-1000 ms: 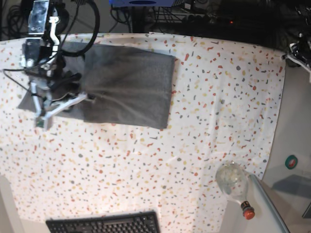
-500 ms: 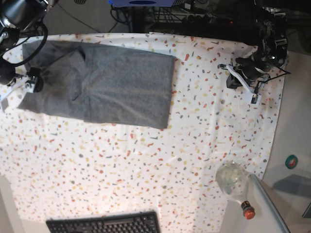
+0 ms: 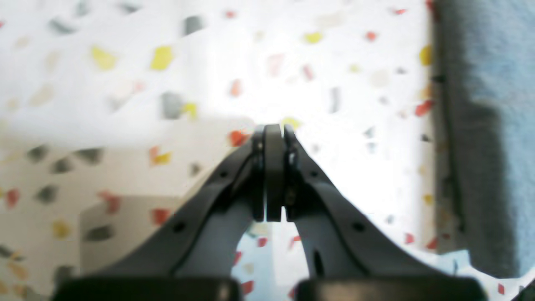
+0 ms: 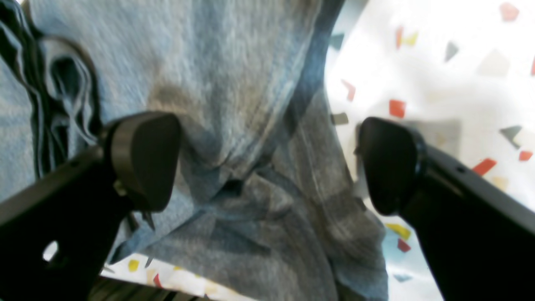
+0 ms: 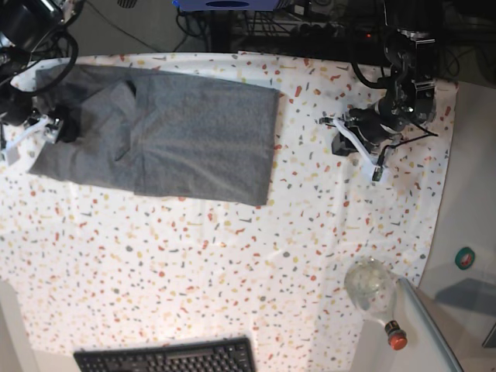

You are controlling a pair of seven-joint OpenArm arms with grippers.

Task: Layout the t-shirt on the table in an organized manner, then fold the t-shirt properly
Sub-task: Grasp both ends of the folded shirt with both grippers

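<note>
The grey t-shirt point(image 5: 194, 132) lies as a wide folded rectangle at the far left of the speckled table point(image 5: 232, 256). My right gripper point(image 5: 39, 133) is at the shirt's left edge. In the right wrist view it point(image 4: 267, 167) is open, and its pads point(image 4: 142, 159) straddle bunched grey cloth point(image 4: 250, 104) without closing on it. My left gripper point(image 5: 353, 147) is over bare table to the right of the shirt, apart from it. In the left wrist view it point(image 3: 273, 129) is shut and empty, with a grey cloth edge point(image 3: 480, 125) at the right.
A clear glass bottle point(image 5: 370, 288) with a red cap lies at the front right corner. A black keyboard point(image 5: 167, 358) sits at the front edge. A teal round object point(image 5: 465, 258) lies beyond the table's right edge. Cables and dark equipment point(image 5: 310, 23) line the back.
My right gripper left the top of the shirt and went to its left edge; the shirt's left part lies as before. My left arm came into view and moved left and down.
</note>
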